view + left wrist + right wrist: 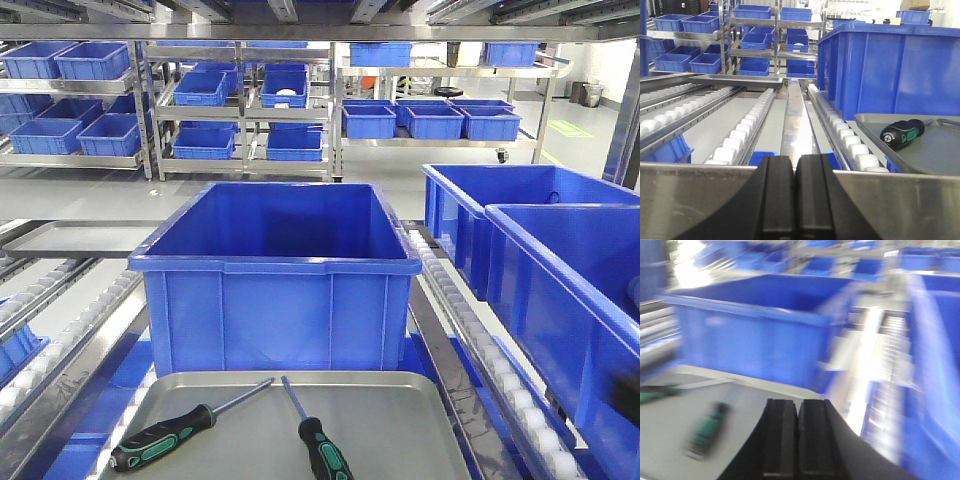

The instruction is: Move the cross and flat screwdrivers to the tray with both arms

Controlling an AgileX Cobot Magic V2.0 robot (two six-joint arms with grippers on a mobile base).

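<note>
Both screwdrivers, one [165, 436] at seven o'clock and the other [318, 441] at six, lie in the grey tray [400, 420], so the transfer looks complete. The left gripper [795, 200] and right gripper [798, 440] are clenched and empty.

Black-and-green screwdriver handles [160, 441] — grey tray [400, 420] — blue bin [275, 290].

Overall light: bright, even, white, with soft faint shadows.
Glare: pale sheen on the wide shallow grey metal tray [400, 420]; blown-out white patch above and left of the deep blue plastic bin [760, 325] in the right wrist view.
Blur: right wrist view smeared throughout; the other two views sharp.
Out of focus: black closed gripper fingers [780, 200], slightly soft.
</note>
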